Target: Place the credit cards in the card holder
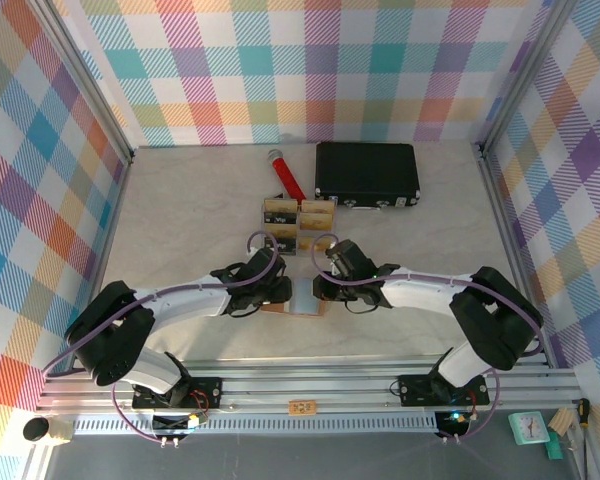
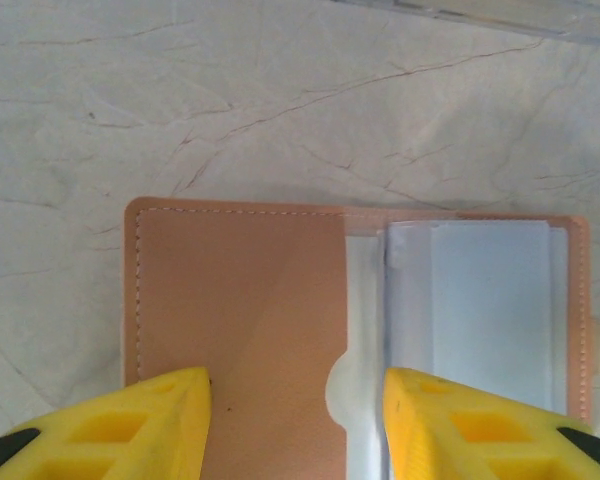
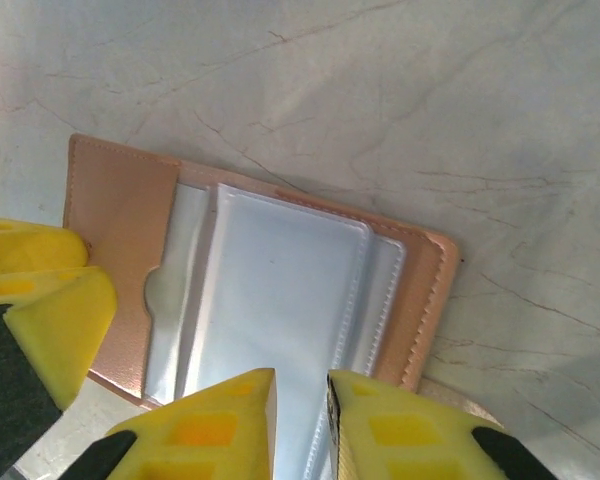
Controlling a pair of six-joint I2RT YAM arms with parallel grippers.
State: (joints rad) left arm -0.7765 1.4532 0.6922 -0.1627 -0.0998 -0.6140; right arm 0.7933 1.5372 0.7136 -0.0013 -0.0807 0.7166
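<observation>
You're hovering the open left gripper over the floppy card holder; can't tell if the right gripper is pinching the edge of its slick sleeve

Bright, even, diffuse light falls from above. The arms cast soft, faint shadows on the table. The card holder shows a mild sheen on its clear sleeves. In both wrist views the near yellow fingers blur slightly.

Card holder lies on the table before tray.
</observation>
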